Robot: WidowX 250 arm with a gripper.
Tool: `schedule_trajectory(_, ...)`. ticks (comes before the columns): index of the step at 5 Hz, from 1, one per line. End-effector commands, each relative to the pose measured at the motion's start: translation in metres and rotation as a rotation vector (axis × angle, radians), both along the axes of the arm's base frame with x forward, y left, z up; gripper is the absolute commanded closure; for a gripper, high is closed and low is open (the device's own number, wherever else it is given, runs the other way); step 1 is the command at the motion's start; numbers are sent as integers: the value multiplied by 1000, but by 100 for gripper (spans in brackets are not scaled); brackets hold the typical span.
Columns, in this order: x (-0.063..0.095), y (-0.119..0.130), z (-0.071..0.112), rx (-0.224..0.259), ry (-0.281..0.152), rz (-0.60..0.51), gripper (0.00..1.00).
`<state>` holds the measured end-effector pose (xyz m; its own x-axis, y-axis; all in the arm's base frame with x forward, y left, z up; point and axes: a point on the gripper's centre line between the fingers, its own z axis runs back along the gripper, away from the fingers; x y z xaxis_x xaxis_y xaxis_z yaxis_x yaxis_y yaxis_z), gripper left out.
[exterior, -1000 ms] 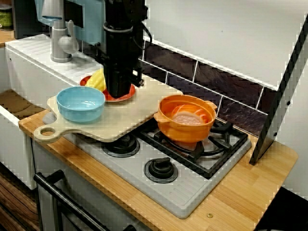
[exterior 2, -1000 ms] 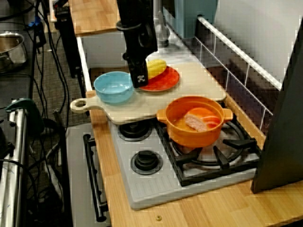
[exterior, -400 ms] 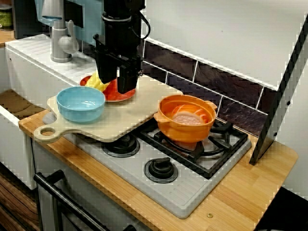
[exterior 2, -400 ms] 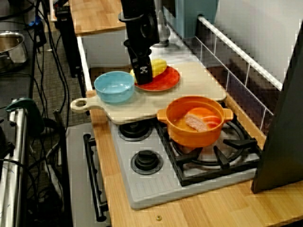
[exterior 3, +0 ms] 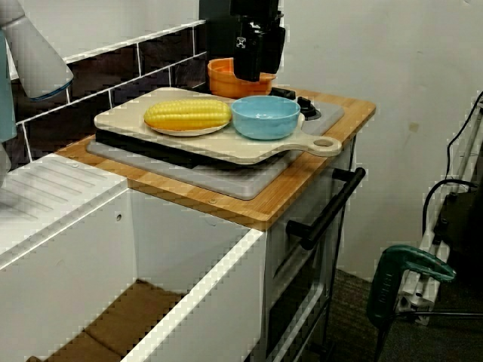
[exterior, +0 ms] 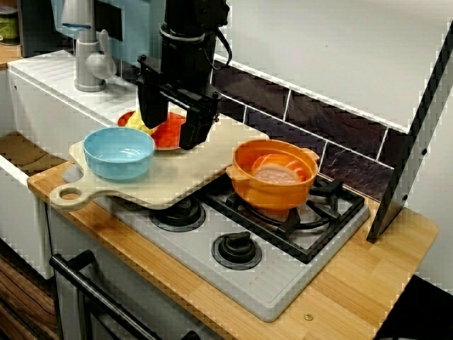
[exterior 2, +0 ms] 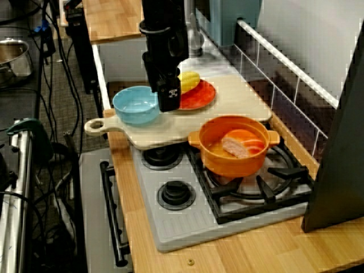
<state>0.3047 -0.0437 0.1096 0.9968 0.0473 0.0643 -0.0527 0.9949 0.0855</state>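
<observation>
Yellow corn cob (exterior 3: 187, 115) lies on a round red plate (exterior 2: 200, 96), upper left of the frame. The black tool (exterior: 171, 134) hangs over it, spread wide and empty.

The black arm (exterior: 185, 42) comes down nearly upright from above, its wrist pointing straight down. The jaws stand wide apart, and the two dark fingers (exterior: 197, 126) hang side by side with a clear gap between them, gripping nothing. Both fingertips point down, hovering low.
</observation>
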Motion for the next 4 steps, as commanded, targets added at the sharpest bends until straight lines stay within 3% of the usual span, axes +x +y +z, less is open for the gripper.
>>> schedule_trajectory(1,3,7,12,16,-31,156,0)
schedule_trajectory(4,-16,25,12,-10,-38,116,0)
